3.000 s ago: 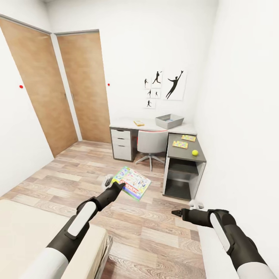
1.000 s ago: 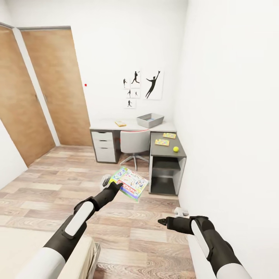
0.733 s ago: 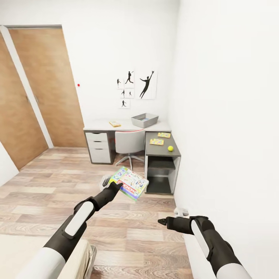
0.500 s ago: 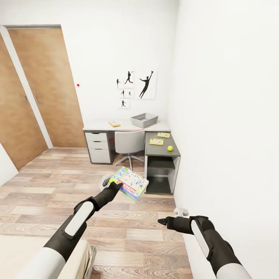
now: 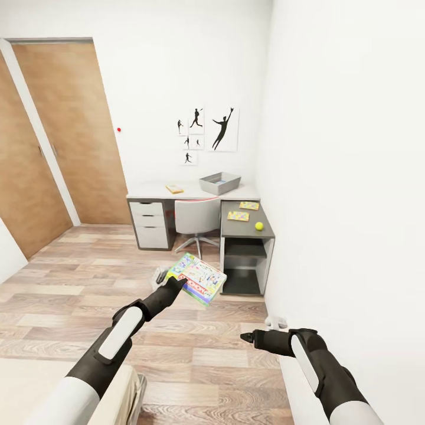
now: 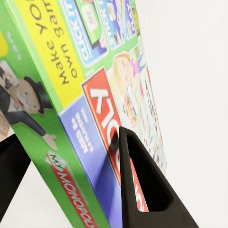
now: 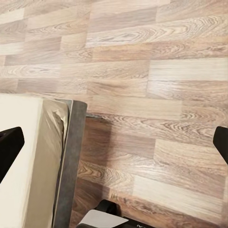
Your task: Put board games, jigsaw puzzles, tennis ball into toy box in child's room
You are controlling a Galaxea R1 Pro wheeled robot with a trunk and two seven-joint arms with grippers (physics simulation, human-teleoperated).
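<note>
In the near foreground of the head view, a corner of the cream bed [image 5: 35, 383] shows at lower left, soft-edged, on a grey frame. Above it the left arm reaches forward; the left pincer [image 5: 177, 285] is clamped on the near edge of a board game [image 5: 198, 278], a flat rectangular box, glossy, printed green, yellow, red and blue, held tilted above the floor. In the left wrist view the box [image 6: 90, 109] sits between the two dark fingers [image 6: 142, 190], one finger pressed on the printed lid, the other behind the green side panel.

The right pincer [image 5: 248, 338] hangs low at the right, close to the white wall, holding nothing. In the right wrist view its two black fingertips [image 7: 9, 147] sit at opposite edges of the picture, spread wide, over the floor [image 7: 156, 95] and the bed's edge [image 7: 42, 156].

The floor [image 5: 71, 277] is wood-grain planking, mixed pale and brown tones, matte.

Farther on, an L-shaped desk [image 5: 153, 190] stands in the room's corner: pale top with white drawers on the left wing, dark grey top with open shelves on the right wing. A grey swivel chair [image 5: 198, 219] is tucked under it. On the pale top rests the toy box [image 5: 220, 183], a shallow grey open tray, with a small flat board game [image 5: 175, 189] well to its left. On the dark wing lie two flat, colourful jigsaw puzzles [image 5: 249, 205] [image 5: 238, 216], and nearer, a yellow-green tennis ball [image 5: 259, 226].

Beyond, black silhouette prints [image 5: 208, 133] hang on the white wall; wooden doors [image 5: 71, 130] stand at left.
</note>
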